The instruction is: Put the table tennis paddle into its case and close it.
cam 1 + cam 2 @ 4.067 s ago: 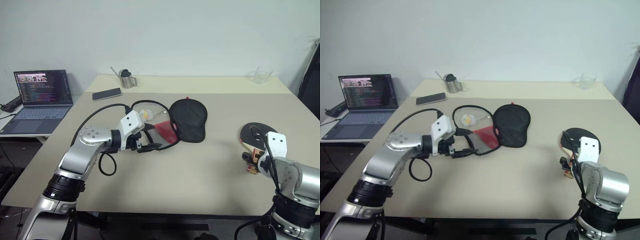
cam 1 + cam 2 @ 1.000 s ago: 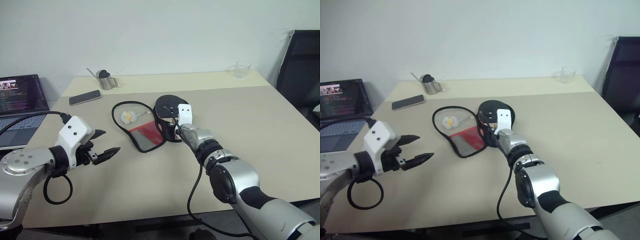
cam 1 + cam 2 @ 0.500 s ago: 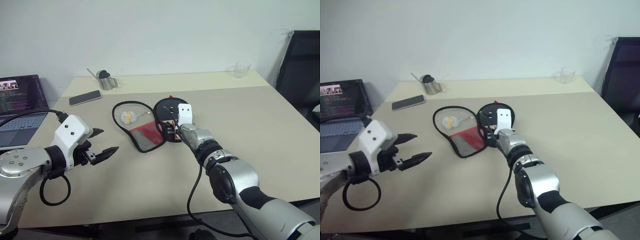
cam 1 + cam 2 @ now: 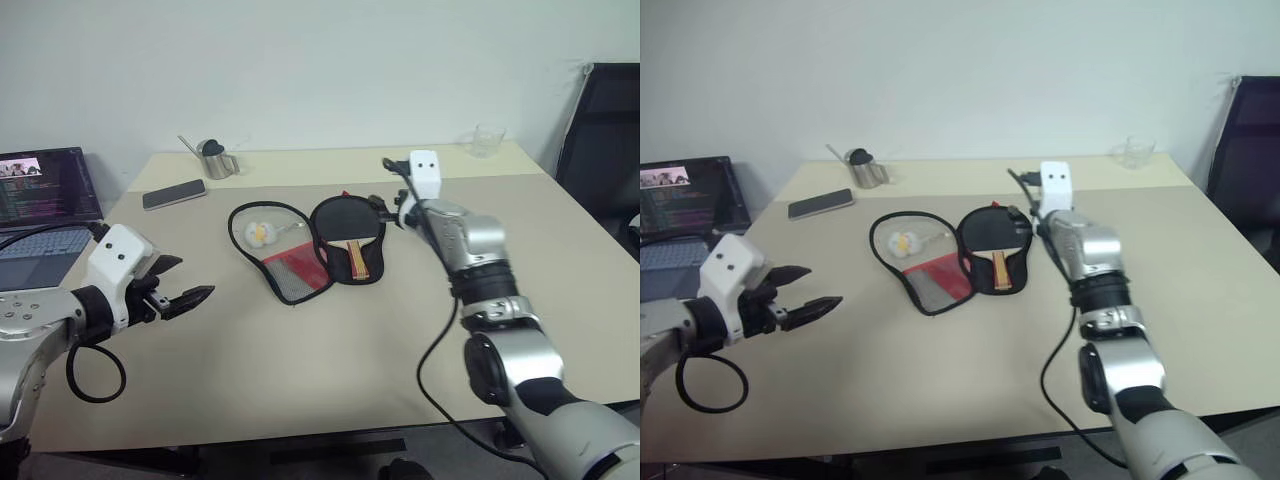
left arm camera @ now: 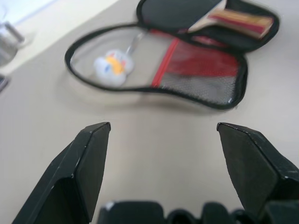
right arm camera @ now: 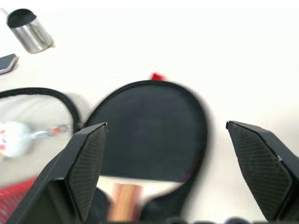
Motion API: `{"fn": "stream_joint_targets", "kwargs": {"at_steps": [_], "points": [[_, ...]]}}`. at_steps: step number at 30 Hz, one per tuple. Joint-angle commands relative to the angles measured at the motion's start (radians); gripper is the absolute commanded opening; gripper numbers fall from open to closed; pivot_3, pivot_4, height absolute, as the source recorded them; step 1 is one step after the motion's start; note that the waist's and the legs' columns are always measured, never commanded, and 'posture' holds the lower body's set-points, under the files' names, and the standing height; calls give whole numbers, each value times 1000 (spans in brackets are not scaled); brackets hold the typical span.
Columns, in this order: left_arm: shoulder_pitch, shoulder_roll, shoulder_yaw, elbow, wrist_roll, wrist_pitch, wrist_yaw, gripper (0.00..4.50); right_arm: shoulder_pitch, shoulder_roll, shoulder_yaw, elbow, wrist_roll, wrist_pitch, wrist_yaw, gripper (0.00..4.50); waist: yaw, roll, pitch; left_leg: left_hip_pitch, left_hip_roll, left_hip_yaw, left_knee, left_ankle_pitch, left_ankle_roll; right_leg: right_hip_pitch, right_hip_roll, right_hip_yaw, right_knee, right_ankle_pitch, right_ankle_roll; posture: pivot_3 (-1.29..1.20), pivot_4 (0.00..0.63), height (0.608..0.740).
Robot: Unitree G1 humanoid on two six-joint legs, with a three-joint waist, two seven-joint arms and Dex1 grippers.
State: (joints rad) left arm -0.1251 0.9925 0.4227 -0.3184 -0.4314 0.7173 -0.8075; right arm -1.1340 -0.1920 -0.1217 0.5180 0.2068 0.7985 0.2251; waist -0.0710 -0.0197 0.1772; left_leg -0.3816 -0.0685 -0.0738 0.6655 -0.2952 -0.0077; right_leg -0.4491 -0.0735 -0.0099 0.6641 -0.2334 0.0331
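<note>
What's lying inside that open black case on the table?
The table tennis paddle lies in the case's right half; a small white-yellow ball rests on the other half. Whatever is under the paddle is hidden.

On the tabletop [image 4: 300, 350] the case [image 4: 300, 245] lies spread open near the middle, and the table tennis paddle [image 4: 345, 225] lies in its right half, handle toward the near edge. A small ball [image 4: 257, 232] sits in the left half. Behind and to the left lie a phone [image 4: 174, 194] and a metal cup [image 4: 213, 160]; a glass [image 4: 486, 141] stands at the far right corner; a laptop [image 4: 45, 205] sits off the left side
</note>
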Motion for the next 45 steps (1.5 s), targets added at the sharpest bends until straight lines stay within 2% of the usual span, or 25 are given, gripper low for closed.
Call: {"fn": "stream_joint_targets", "kwargs": {"at_steps": [1,2,3,9,14,20,23,32,39,45], "points": [[-84,-2,-91,116,66,-49,26,3996,60,-195,84,-169,161,67,495,4472,8,0,0,0,0,0,0,0,0,0,0,0,0,0,0,0,150,740],[-128,-22,-138,157,86,-58,41,3996,88,-262,125,-206,176,48,623,4472,14,1,0,1,0,0,0,0,1,1,1,-1,0,0,0,0,150,740],[-168,-40,-172,192,97,-62,53,3996,104,-301,155,-226,172,20,684,4472,18,1,0,1,0,0,0,-1,2,1,1,-1,0,0,0,0,150,740],[-363,-131,-301,399,183,-74,110,3996,187,-418,210,-379,239,-83,1000,4472,18,-1,0,2,3,0,5,-2,4,4,2,-2,1,1,0,0,150,740],[-459,-186,-386,500,227,-83,99,3996,194,-440,200,-354,225,-141,1036,4472,19,-1,0,1,3,0,11,-2,0,5,3,-3,2,2,0,0,150,740],[-531,-245,-432,559,258,-39,121,3996,195,-493,196,-349,218,-169,1089,4472,36,-1,0,0,3,-1,13,-2,0,5,3,-3,1,3,0,0,150,740],[-553,-285,-436,571,256,-33,128,3437,180,-500,187,-303,195,-193,1064,4500,40,-2,0,0,3,-1,13,-2,0,5,3,-3,1,3,0,0,150,740],[-612,-358,-450,668,281,-37,158,158,158,-503,193,-258,175,-229,1055,4500,40,-2,0,0,3,-1,14,-2,0,5,2,-3,1,3,0,0,150,740],[-658,-420,-497,707,318,-64,166,66,179,-539,158,-305,206,-205,1085,4500,45,-2,0,-1,3,-1,14,-2,0,5,2,-3,1,4,1,0,150,740],[-688,-520,-513,636,289,-83,142,66,192,-526,147,-308,172,-230,1008,4500,46,-2,0,-1,3,-1,14,-2,0,6,2,-3,1,4,1,0,150,740]]}}
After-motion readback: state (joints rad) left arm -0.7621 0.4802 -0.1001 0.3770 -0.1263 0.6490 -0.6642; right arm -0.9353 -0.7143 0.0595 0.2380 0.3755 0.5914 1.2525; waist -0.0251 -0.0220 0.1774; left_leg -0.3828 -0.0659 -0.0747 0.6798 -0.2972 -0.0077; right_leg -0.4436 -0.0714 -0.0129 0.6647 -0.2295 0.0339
